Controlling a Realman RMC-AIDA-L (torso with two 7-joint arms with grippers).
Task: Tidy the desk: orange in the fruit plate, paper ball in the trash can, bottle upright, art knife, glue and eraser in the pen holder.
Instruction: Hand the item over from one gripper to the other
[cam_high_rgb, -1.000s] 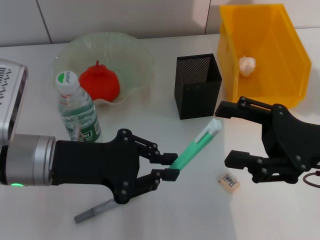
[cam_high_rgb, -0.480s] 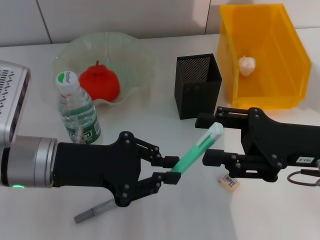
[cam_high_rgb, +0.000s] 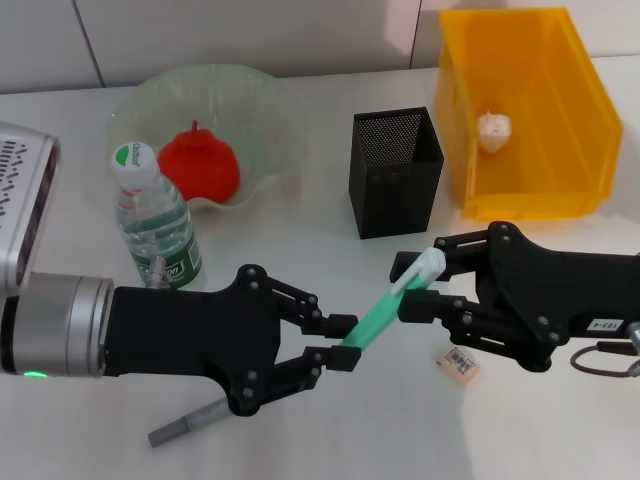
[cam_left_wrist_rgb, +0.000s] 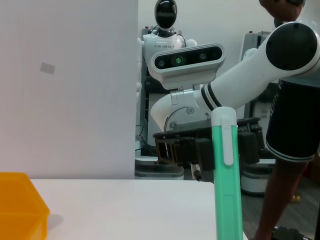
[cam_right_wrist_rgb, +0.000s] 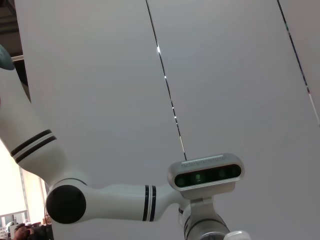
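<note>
Left end effector (cam_high_rgb: 333, 342): gripped the lower end of a green art knife (cam_high_rgb: 388, 304)
Right end effector (cam_high_rgb: 417, 286): fingers spread around its white cap
Eraser (cam_high_rgb: 456, 362): on worktop (cam_high_rgb: 330, 440)

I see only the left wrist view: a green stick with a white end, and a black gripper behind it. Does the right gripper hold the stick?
Observer: Not from what I can see. In the head view the right gripper has its fingers open, one on each side of the white end of the art knife.
Operator: And the left gripper?
Observer: The left gripper is shut on the knife's lower green end and holds it tilted above the table.
Operator: Where is the pen holder?
Observer: The pen holder stands upright beyond the knife, between the fruit plate and the trash can.
</note>
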